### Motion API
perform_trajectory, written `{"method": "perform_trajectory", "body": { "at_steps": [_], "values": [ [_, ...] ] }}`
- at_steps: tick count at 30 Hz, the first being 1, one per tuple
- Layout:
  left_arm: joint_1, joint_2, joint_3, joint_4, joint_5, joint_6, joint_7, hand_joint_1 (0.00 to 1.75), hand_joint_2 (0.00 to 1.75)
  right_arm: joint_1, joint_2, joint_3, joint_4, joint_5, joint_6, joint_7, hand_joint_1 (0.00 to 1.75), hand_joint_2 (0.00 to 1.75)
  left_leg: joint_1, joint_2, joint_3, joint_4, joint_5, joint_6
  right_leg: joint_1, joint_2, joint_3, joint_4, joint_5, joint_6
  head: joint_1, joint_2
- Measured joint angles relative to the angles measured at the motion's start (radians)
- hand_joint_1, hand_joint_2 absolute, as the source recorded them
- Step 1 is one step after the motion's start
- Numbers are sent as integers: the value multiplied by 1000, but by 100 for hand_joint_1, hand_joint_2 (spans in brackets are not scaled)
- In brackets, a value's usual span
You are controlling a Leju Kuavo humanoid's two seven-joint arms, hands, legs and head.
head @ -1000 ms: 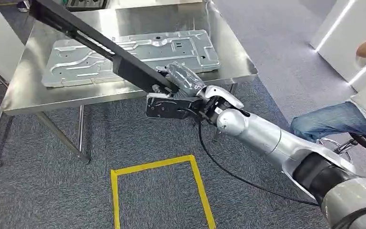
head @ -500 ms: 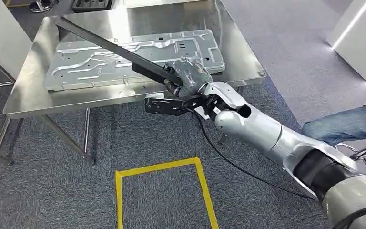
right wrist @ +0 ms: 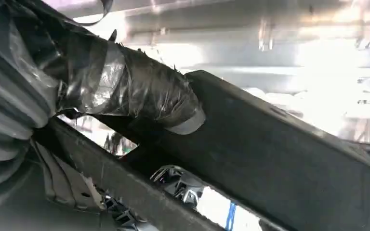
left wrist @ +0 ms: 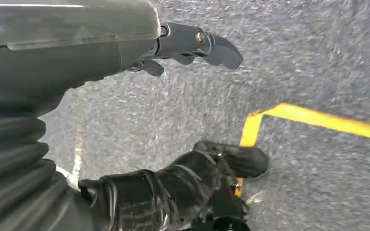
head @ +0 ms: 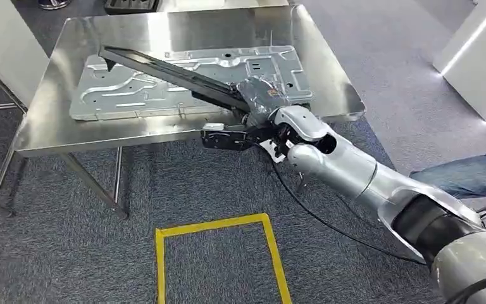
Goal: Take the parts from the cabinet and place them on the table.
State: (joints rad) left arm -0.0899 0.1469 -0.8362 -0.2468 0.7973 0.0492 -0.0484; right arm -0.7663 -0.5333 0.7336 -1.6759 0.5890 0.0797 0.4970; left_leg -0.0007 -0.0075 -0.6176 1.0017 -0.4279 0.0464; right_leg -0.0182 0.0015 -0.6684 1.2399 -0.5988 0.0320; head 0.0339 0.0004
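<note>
The right robot hand is clamped on one end of a long black bar, which lies slanted across the grey metal plate on the bench. The left robot hand hangs over the carpet, fingers apart and holding nothing.

**Room around the metal plate**

The metal plate covers most of the worktop; bare steel strips remain beyond and left of the plate. The long black part lies slanted across the plate, blocking low passes over it.
</note>
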Motion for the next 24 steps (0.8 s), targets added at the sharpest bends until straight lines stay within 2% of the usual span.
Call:
{"method": "perform_trajectory", "body": {
  "at_steps": [1,2,3,4,5,6,7,8,9,10,11,12,13,15,16,17,18,19,20,21,22,24],
  "values": [
    [0,-1,-1,0,0,0,0,0,175,2,0,4,7,5,2,3,175,175,-1,0,5,1,-6,3,1,1,-42,62,-7,0,1,0],
    [0,-2,-2,0,0,0,0,0,175,7,-3,8,13,7,3,4,175,175,-2,-2,12,3,-13,4,0,1,-69,85,7,1,0,0],
    [1,-2,-5,0,0,0,0,0,175,11,-5,11,18,8,3,5,175,175,-2,-4,19,6,-20,3,0,0,-71,61,44,2,1,0],
    [1,-3,-6,0,0,0,0,0,175,11,-6,12,21,11,5,5,175,175,-2,-6,26,12,-29,2,-1,0,-53,-5,98,2,1,0],
    [1,-5,-6,0,0,0,0,0,175,8,-8,12,24,18,8,5,175,175,-1,-8,32,21,-40,0,-3,-1,-22,-97,158,2,1,0],
    [1,-5,-7,0,1,0,0,0,175,4,-8,12,27,29,13,5,175,175,-1,-9,32,30,-52,-4,-4,-1,-3,-166,184,1,1,0],
    [-2,-5,-9,0,2,0,0,0,175,-2,-8,13,32,39,20,5,175,175,-10,-10,25,40,-60,-10,0,0,12,-169,168,2,0,0],
    [-3,-5,-13,0,3,1,0,0,175,-5,-9,14,35,54,29,4,175,175,-7,-12,20,43,-62,-13,-1,3,13,-177,161,-6,0,0],
    [-4,-6,-17,0,4,1,0,0,175,-3,-10,15,40,69,38,3,175,175,-7,-12,22,41,-61,-15,1,3,10,-180,160,-8,1,0],
    [-3,-7,-20,0,5,1,0,0,175,-4,-10,18,48,84,49,-1,175,175,-7,-12,23,36,-62,-17,3,4,11,-180,156,-13,1,0],
    [-3,-7,-22,-1,6,1,0,0,175,-5,-11,22,55,99,62,-9,175,175,-9,-13,25,39,-68,-21,-5,4,16,-185,157,-18,2,0],
    [-3,-8,-22,-1,7,1,0,0,175,-5,-11,24,60,111,69,-13,175,175,-6,-9,22,47,-77,-29,-7,3,24,-189,155,-24,1,0],
    [-5,-9,-23,-2,8,1,-2,0,175,-6,-11,27,65,124,78,-18,175,175,-5,-4,8,86,-92,-37,-8,1,32,-190,150,-30,0,0],
    [-9,-9,-27,-2,11,1,-3,0,175,-8,-11,30,73,147,95,-29,175,175,1,1,-74,232,-145,-49,-8,-1,41,-190,143,-35,0,0],
    [-9,-9,-30,-2,11,1,-3,0,175,-8,-11,35,77,158,104,-33,175,175,2,2,-120,304,-162,-52,-7,-2,45,-190,138,-35,0,0],
    [-8,-10,-32,-2,12,1,-3,0,175,-8,-11,41,83,169,113,-36,175,175,3,2,-150,340,-159,-53,-7,-2,50,-189,133,-36,0,0],
    [-3,-10,-33,-2,12,1,-3,0,175,-6,-11,47,90,183,123,-42,175,175,3,2,-156,322,-123,-50,-7,0,58,-189,128,-36,0,0],
    [-2,-11,-33,-2,13,1,-3,0,175,-5,-11,50,97,193,129,-47,175,175,3,2,-142,269,-78,-46,-6,0,65,-189,122,-35,0,0],
    [-3,-11,-34,-2,13,2,-4,0,175,-6,-11,54,102,198,130,-49,175,175,2,2,-114,192,-25,-39,-4,0,74,-190,117,-35,0,0],
    [-4,-11,-35,-2,13,3,-6,0,175,-7,-11,58,107,208,130,-52,175,175,-2,2,-74,90,35,-26,-3,0,82,-191,111,-34,0,0],
    [-4,-8,-40,-2,14,4,-6,0,175,-10,-10,62,113,215,132,-59,175,175,-8,2,-54,60,21,-18,0,-1,84,-194,107,-31,1,0],
    [-7,-8,-48,-2,15,4,-8,0,175,-13,-10,67,122,228,143,-71,175,175,-15,3,-46,37,13,-14,-3,0,80,-198,107,-20,0,0]
  ]
}}
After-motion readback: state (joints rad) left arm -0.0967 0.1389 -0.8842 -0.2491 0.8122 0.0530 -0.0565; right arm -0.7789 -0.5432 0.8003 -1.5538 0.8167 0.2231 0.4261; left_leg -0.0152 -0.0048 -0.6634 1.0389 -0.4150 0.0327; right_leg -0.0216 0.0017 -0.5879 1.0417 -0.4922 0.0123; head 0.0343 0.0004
